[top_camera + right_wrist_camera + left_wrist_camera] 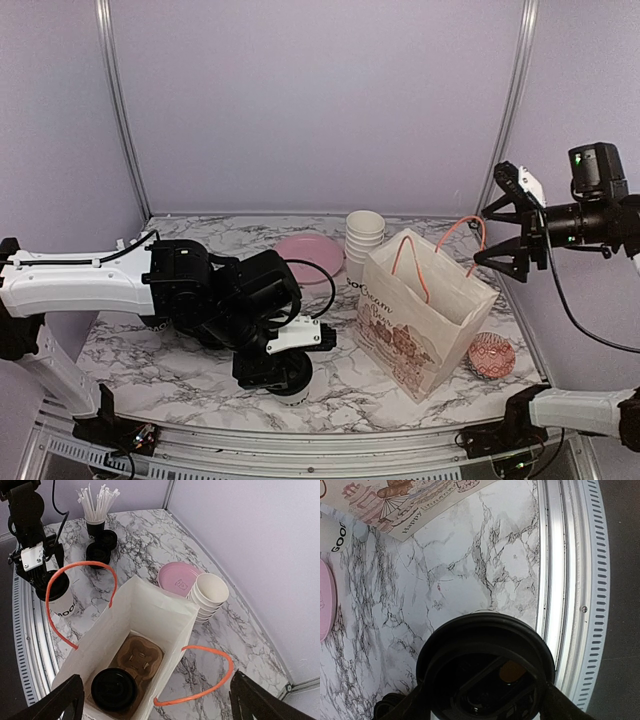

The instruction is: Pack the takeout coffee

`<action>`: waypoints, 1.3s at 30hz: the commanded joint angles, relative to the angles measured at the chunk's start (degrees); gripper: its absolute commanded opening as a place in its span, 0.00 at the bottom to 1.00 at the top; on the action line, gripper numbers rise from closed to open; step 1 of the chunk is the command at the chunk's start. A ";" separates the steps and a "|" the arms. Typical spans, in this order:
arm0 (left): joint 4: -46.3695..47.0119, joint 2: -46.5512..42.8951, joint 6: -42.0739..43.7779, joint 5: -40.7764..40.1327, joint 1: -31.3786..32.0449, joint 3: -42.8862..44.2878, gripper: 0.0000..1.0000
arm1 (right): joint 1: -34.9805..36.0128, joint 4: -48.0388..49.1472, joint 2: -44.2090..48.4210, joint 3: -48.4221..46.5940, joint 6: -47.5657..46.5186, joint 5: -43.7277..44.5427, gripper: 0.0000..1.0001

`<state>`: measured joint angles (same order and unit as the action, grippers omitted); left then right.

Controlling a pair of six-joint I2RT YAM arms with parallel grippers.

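A takeout coffee cup [61, 599], white with a black lid [485, 650], stands near the table's front edge. My left gripper [282, 372] comes down over it, one finger [565, 706] against each side of the lid. In the open white paper bag [425, 310] with orange handles, a brown cardboard carrier [141, 655] holds another black-lidded cup [114, 690]; the slot beside it is empty. My right gripper [155, 682] hangs open above the bag's mouth, level with one handle [200, 687], gripping nothing. In the top view it [482, 238] is at the bag's upper right.
Behind the bag lie stacked white bowls [365, 238] and a pink plate [310, 255]. A pink patterned dish [492, 355] sits right of the bag. A cup of straws [97, 510] and two more black lids [100, 547] stand far left. The metal table rail [565, 580] runs beside the held cup.
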<state>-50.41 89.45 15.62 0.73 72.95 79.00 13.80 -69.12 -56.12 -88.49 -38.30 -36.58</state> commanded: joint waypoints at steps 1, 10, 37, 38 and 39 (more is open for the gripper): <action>0.48 -0.24 0.13 -0.42 -0.56 1.46 0.66 | -0.62 -2.57 -2.73 5.84 0.32 1.72 0.99; 0.67 0.06 -0.01 -0.39 -0.67 1.60 0.66 | -0.62 -0.59 -4.79 8.54 2.42 6.89 0.88; 0.24 -9.36 -0.38 -19.32 -3.51 15.89 0.63 | 8.32 -2.59 -17.53 0.40 -0.81 -1.75 0.00; 0.60 -9.50 -0.34 -18.99 -3.47 17.23 0.62 | 8.65 -2.94 -17.41 0.34 -1.44 -2.64 0.00; 1.29 -9.67 -0.30 -17.96 -3.43 18.52 0.61 | 8.91 -2.95 -17.06 0.53 -1.81 -3.56 0.00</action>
<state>-50.33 81.93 15.64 -15.29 69.63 92.55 21.37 -72.07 -73.63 -85.60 -38.02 -35.64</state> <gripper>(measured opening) 0.710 0.007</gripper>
